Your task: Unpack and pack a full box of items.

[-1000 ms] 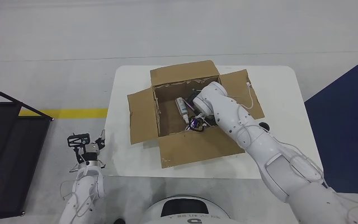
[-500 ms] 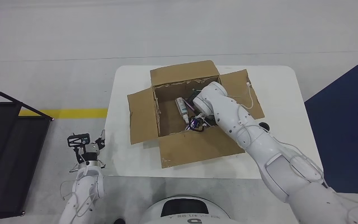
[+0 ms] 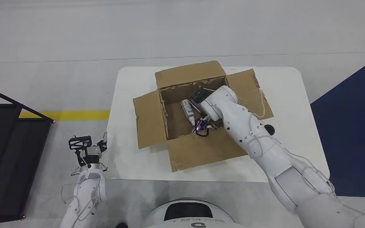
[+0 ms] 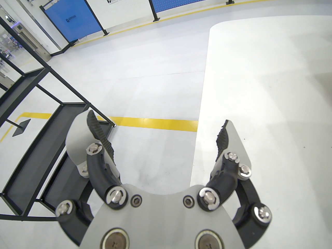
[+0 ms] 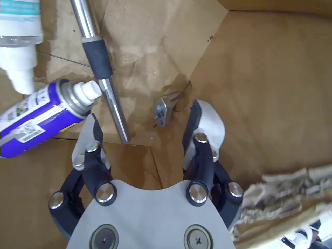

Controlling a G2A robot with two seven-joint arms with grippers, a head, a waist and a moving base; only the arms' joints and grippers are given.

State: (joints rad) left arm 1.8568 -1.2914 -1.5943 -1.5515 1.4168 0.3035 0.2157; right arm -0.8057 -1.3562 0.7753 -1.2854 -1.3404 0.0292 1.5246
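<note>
right wrist view: btl (image 5: 18,19), spray can (image 5: 32,121) cut off

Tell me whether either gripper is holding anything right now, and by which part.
Nothing is held. The right gripper hangs open and empty inside the box, near a metal rod; the left gripper is open and empty beside the table.

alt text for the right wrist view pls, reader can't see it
The right gripper, open and empty, hangs inside the cardboard box close to a small metal bracket. Near it lie a metal rod with a black grip, a blue spray can and a white bottle.
</note>
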